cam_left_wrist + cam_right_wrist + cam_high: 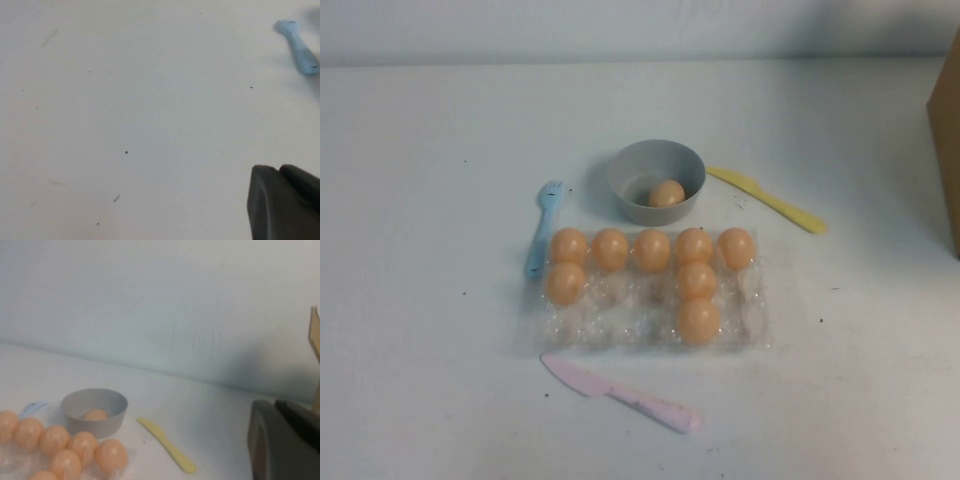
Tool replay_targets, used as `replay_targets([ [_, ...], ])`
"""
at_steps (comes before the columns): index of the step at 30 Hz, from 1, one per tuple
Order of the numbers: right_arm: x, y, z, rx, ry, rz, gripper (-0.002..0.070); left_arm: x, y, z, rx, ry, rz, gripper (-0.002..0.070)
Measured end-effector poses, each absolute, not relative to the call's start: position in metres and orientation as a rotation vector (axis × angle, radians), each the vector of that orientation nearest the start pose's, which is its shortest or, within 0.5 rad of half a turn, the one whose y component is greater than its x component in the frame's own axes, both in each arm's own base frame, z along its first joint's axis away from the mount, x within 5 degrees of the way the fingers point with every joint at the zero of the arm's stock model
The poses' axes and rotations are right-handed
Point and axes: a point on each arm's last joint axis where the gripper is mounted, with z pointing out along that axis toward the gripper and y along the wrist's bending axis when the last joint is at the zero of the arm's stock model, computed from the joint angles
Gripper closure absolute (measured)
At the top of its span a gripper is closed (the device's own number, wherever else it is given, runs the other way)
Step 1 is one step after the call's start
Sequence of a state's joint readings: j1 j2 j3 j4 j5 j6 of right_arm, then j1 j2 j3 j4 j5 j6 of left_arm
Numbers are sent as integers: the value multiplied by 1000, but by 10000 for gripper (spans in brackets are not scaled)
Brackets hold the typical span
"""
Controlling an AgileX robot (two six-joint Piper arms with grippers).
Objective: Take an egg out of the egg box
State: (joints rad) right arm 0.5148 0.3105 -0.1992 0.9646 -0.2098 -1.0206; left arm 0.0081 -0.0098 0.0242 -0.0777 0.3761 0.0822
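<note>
The clear plastic egg box (620,325) lies mid-table and holds several peach-orange eggs. Its far row is full, for example the egg (652,249). Two more sit in the middle row and one egg (698,320) sits in the near row. One egg (666,193) lies in the grey bowl (656,160) behind the box. The right wrist view shows the bowl (95,412) and eggs (111,454). Neither gripper appears in the high view. My left gripper (277,170) is shut and empty over bare table. My right gripper (274,404) is shut and empty, right of the box.
A blue fork (542,228) lies left of the box and also shows in the left wrist view (298,47). A yellow knife (767,198) lies right of the bowl. A pink knife (620,392) lies in front of the box. A brown box (947,130) stands at the right edge.
</note>
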Motion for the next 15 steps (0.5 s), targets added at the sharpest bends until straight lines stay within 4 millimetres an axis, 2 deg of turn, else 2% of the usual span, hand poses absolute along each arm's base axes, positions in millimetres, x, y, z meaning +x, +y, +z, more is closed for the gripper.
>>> replay_targets([
  [4,80,29,261,-308,1486,246,694,53,-2,172,21,1873,-14,678],
  [15,79,31,257,-369,1468,208,694,53,-2,172,21,1873,-14,678],
])
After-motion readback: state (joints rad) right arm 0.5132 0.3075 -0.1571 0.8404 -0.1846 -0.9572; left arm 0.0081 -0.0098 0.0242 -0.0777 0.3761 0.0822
